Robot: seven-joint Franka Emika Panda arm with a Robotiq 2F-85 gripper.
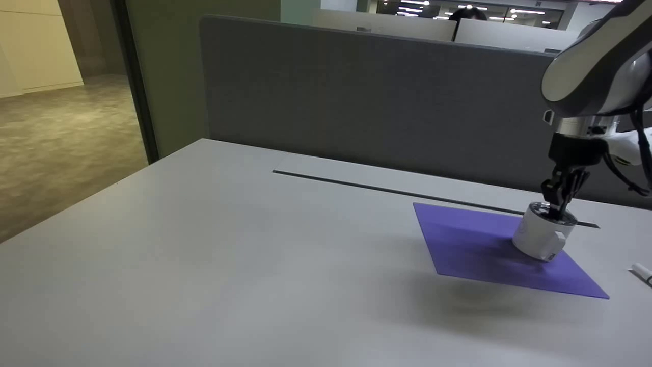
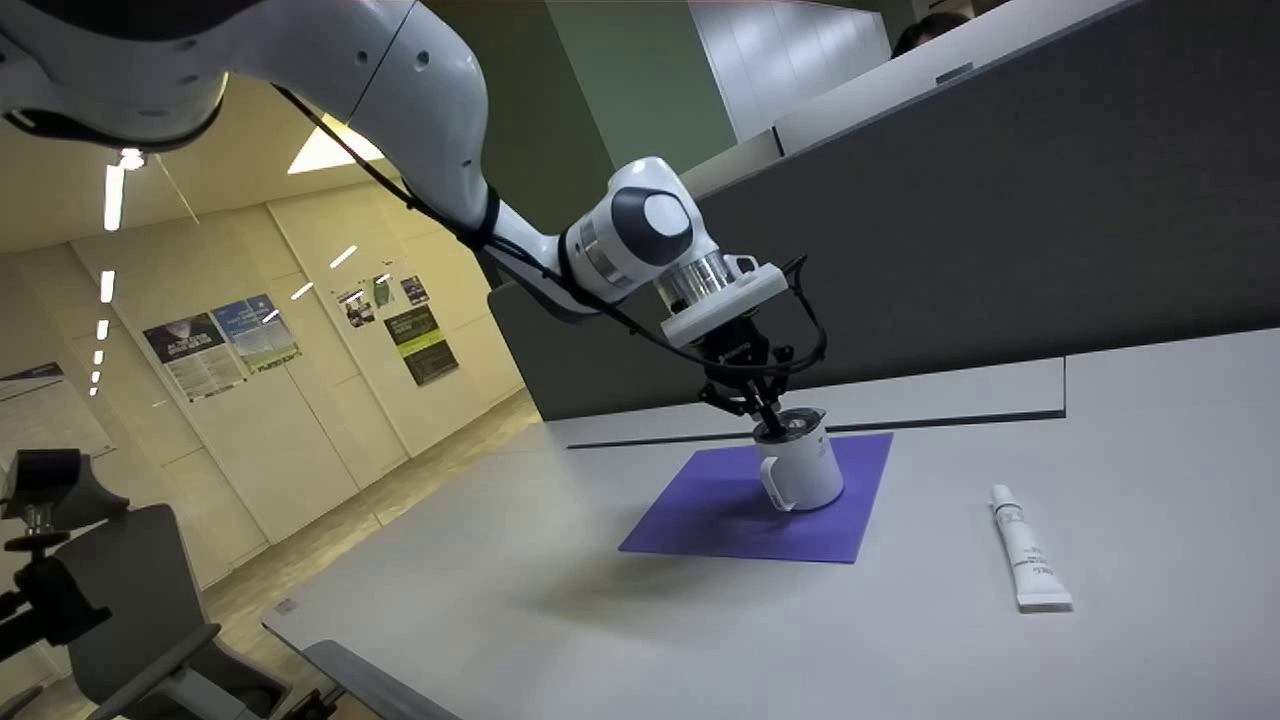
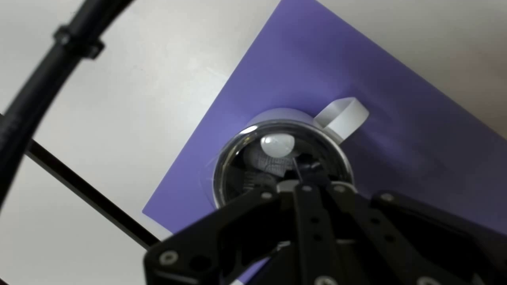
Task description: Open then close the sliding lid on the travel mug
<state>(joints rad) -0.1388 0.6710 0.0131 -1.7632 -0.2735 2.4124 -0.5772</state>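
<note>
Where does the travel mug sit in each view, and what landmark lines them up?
In an exterior view: the travel mug is toward the right edge, below mid-height.
In an exterior view: the travel mug is right of centre, below mid-height.
Wrist view: the travel mug is near the middle, partly hidden by the gripper.
Shared landmark: the purple mat beneath it.

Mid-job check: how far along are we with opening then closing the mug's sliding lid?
Done: the travel mug stands upright on the purple mat, with the end effector at its top. In hand: apparently shut, it reaches down to the sliding lid, probably to work it. Left: closing likely, perhaps opening too; part of the lid is covered in the wrist view, so its state is unclear.
</note>
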